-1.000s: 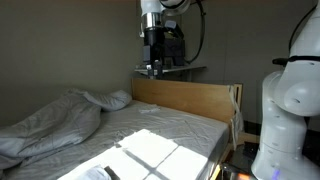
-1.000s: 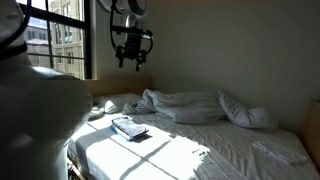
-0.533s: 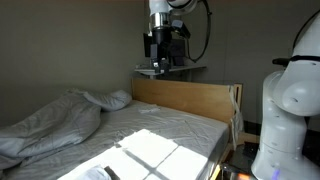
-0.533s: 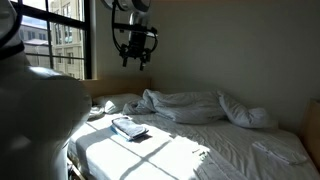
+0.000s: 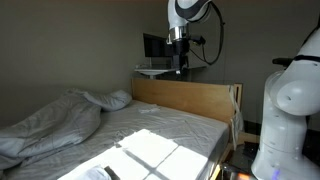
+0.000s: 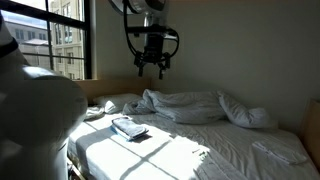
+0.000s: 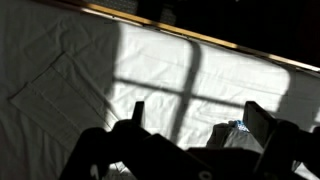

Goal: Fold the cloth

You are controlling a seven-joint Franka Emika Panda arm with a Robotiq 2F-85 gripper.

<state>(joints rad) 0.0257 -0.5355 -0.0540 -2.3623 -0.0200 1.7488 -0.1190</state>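
Observation:
The cloth [image 5: 165, 128] is a thin white wrinkled sheet lying flat over the mattress; it shows in both exterior views [image 6: 215, 150] and fills the wrist view [image 7: 90, 60], crossed by sunlight and window shadows. My gripper [image 6: 152, 68] hangs high above the bed, well clear of the cloth, near the wooden end board in an exterior view [image 5: 180, 66]. In the wrist view the gripper [image 7: 200, 118] is open, its dark fingers [image 7: 138, 112] spread wide with nothing between them.
A puffy duvet [image 6: 190, 105] [image 5: 50, 125] lies bunched along the wall side of the bed beside a pillow [image 6: 250, 116]. A small folded item [image 6: 130, 127] rests on the sheet. A wooden board [image 5: 185, 100], a window [image 6: 60, 45] and a white robot body [image 5: 290, 110] border the bed.
The arm has swung sideways, to the right in both exterior views, staying high above the bed. The gripper stays open and the cloth has not moved.

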